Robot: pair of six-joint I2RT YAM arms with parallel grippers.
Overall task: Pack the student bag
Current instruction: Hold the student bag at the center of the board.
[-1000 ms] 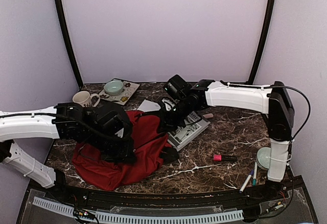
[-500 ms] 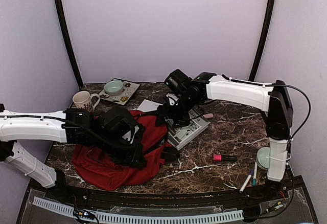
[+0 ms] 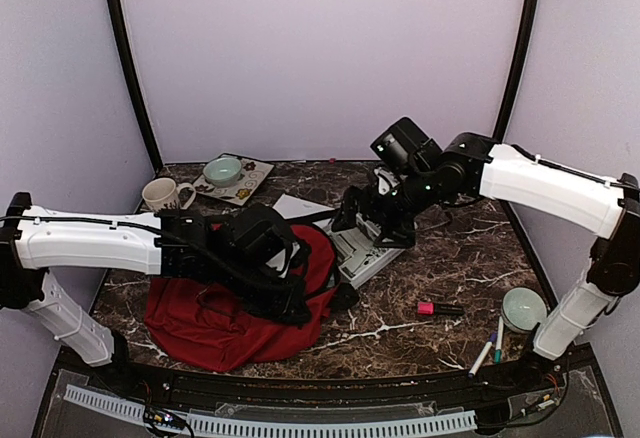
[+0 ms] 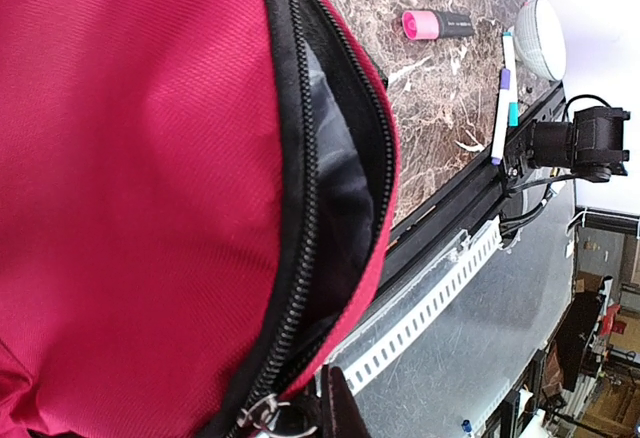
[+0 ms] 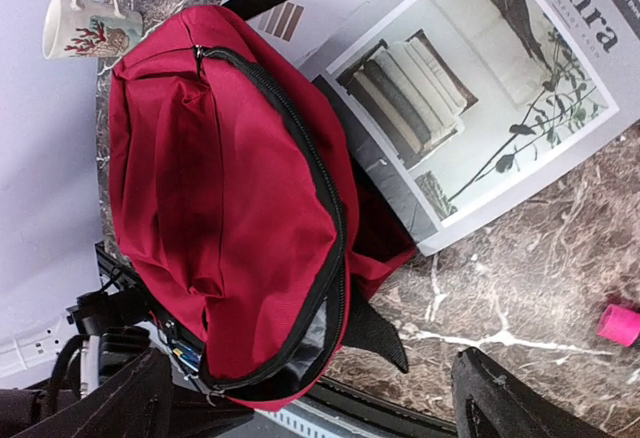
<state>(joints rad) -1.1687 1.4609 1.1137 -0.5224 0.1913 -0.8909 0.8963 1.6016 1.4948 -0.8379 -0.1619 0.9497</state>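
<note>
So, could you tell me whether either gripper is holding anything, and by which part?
The left gripper grips the bag by its zipper pull; the right gripper is open, holding nothing.

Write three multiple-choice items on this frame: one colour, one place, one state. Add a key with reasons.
1. The student bag is:
A) blue B) dark red C) green
2. The pink highlighter lies:
A) inside the bag B) on the table, to the bag's right C) on top of the bag
3. The bag's zipper is:
A) fully closed B) open C) torn off

Key: B, red fabric shows in every view; B, the top view shows it on bare marble; B, the left wrist view shows the grey lining through the gap.
</note>
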